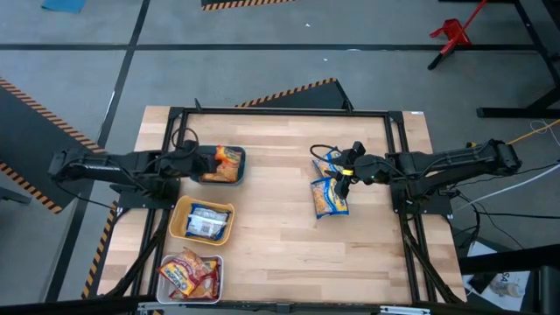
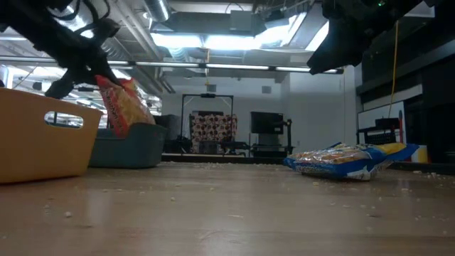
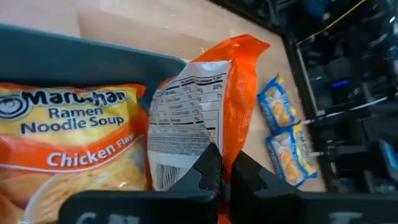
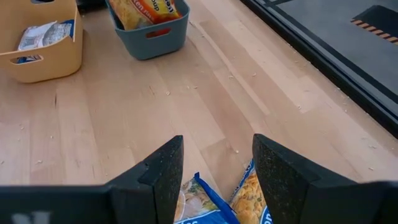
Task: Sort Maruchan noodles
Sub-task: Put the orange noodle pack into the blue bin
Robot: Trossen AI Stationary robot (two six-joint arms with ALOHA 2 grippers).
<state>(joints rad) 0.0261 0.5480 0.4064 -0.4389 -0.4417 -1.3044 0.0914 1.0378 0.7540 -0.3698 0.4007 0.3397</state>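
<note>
Noodles in an orange packet (image 3: 233,93) hung pinched in my left fingers (image 3: 219,177) over the teal tray (image 1: 234,166), where another orange packet (image 3: 68,143) lay. 2 blue packets (image 1: 330,196) rested on the desk (image 1: 280,245) beneath my right fingers (image 4: 214,177), which stood apart, holding nothing.

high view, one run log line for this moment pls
left gripper: shut on orange packet over teal tray | right gripper: open above two blue packets
</note>
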